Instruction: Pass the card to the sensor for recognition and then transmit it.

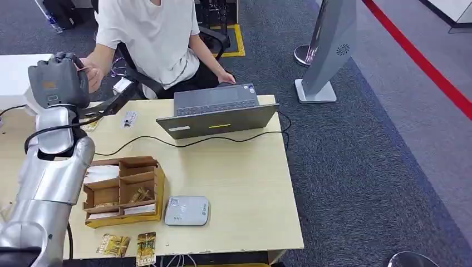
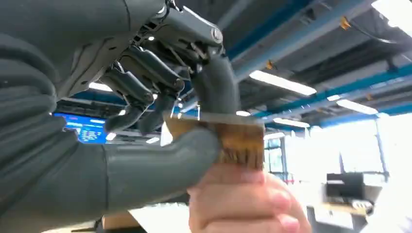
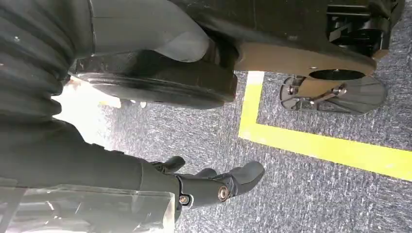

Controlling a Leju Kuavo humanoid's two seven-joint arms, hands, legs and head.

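My left hand (image 1: pixel 58 80) is raised over the table's far left corner, level with a seated person's hand (image 1: pixel 92 73). In the left wrist view the left hand (image 2: pixel 160 97) pinches a brown, gold-patterned card (image 2: pixel 241 139) between thumb and a finger. The person's fingers (image 2: pixel 243 204) grip the same card from its other edge. The white-grey sensor (image 1: pixel 187 211) lies flat near the table's front edge, well away from that hand. My right hand (image 3: pixel 214 187) hangs beside my body over the carpet, its fingers loosely apart and holding nothing.
A wooden organizer (image 1: pixel 122 192) with card slots stands left of the sensor. Two loose cards (image 1: pixel 146 247) lie at the front edge. A laptop (image 1: pixel 220 114) with a black cable sits at the table's back. A grey kiosk stand (image 1: pixel 328 50) rises on the carpet to the right.
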